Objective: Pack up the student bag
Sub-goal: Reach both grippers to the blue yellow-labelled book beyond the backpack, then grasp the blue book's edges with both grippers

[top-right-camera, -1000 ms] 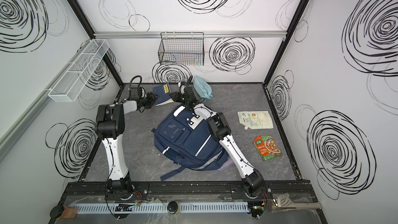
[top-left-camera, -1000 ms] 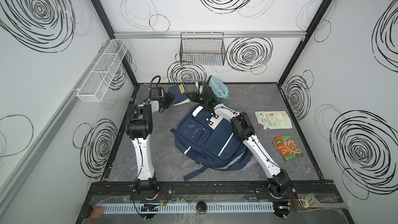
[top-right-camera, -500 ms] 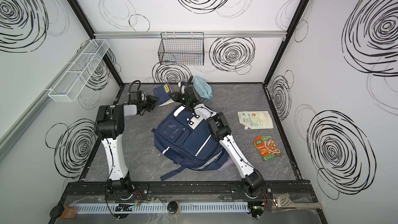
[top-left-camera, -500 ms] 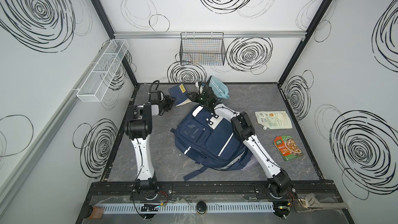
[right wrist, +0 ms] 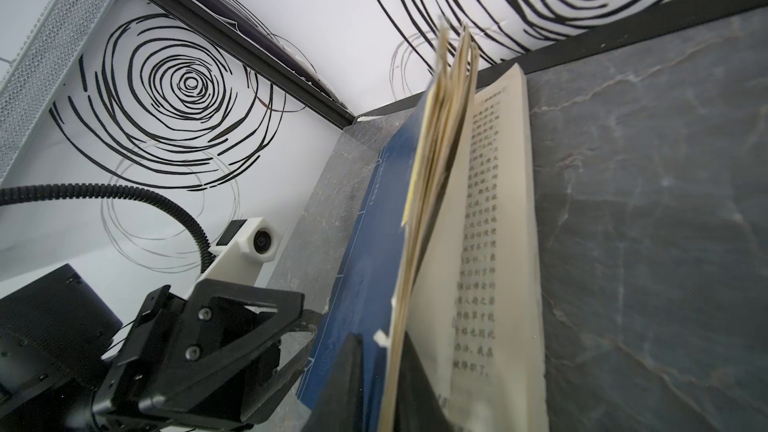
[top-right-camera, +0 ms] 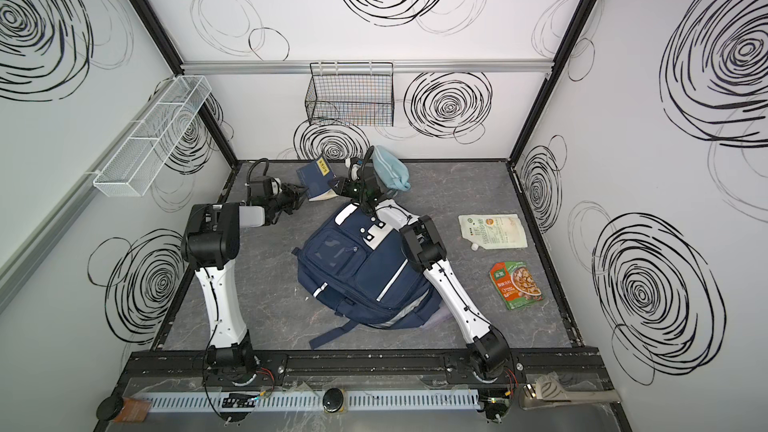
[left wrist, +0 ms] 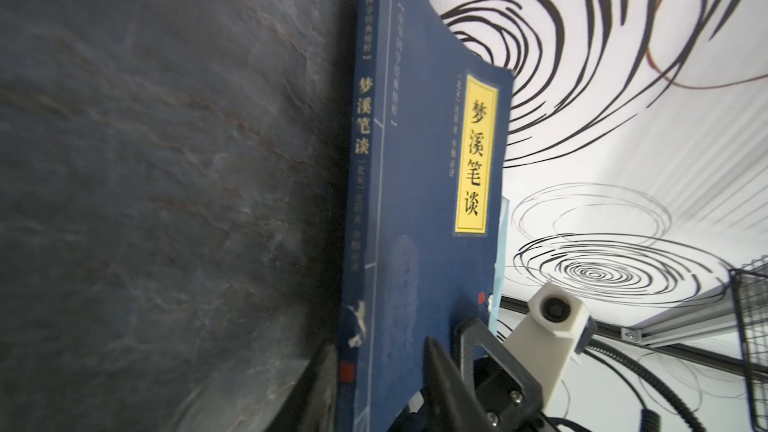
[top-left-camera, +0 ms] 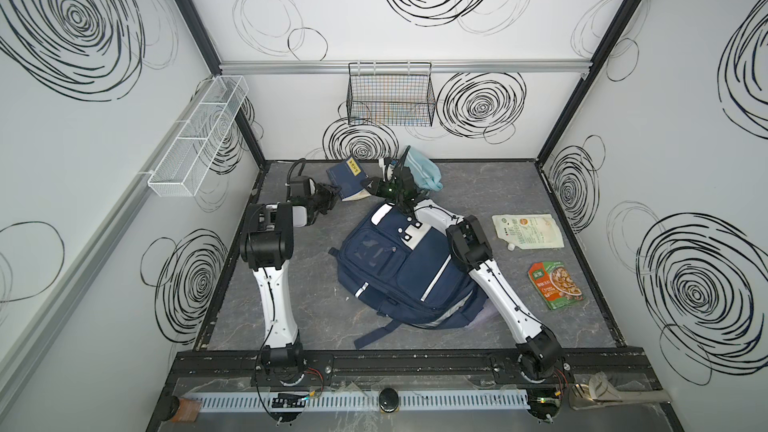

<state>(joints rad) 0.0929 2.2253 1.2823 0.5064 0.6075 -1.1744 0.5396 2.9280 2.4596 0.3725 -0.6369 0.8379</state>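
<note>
The student bag (top-left-camera: 399, 272) (top-right-camera: 361, 272) lies flat mid-floor, front pockets up, in both top views. Behind it a blue book (top-left-camera: 347, 178) (top-right-camera: 316, 178) with a yellow title label lies partly open. My left gripper (top-left-camera: 332, 197) (top-right-camera: 301, 193) is shut on the book's spine end (left wrist: 415, 201), one finger on each side (left wrist: 378, 384). My right gripper (top-left-camera: 372, 187) (top-right-camera: 337, 184) is shut on the lifted cover and a few pages (right wrist: 386, 388). The remaining pages (right wrist: 490, 243) stay on the floor.
A light blue pouch (top-left-camera: 422, 170) sits just behind the right wrist. A white spouted packet (top-left-camera: 528, 230) and a red-green food packet (top-left-camera: 557, 284) lie at the right. A black wire basket (top-left-camera: 390, 97) hangs on the back wall, a white mesh shelf (top-left-camera: 199, 139) on the left wall.
My left gripper has slid to the book and narrowed around its spine end. The right gripper's jaws have tightened on the cover. The bag has not moved.
</note>
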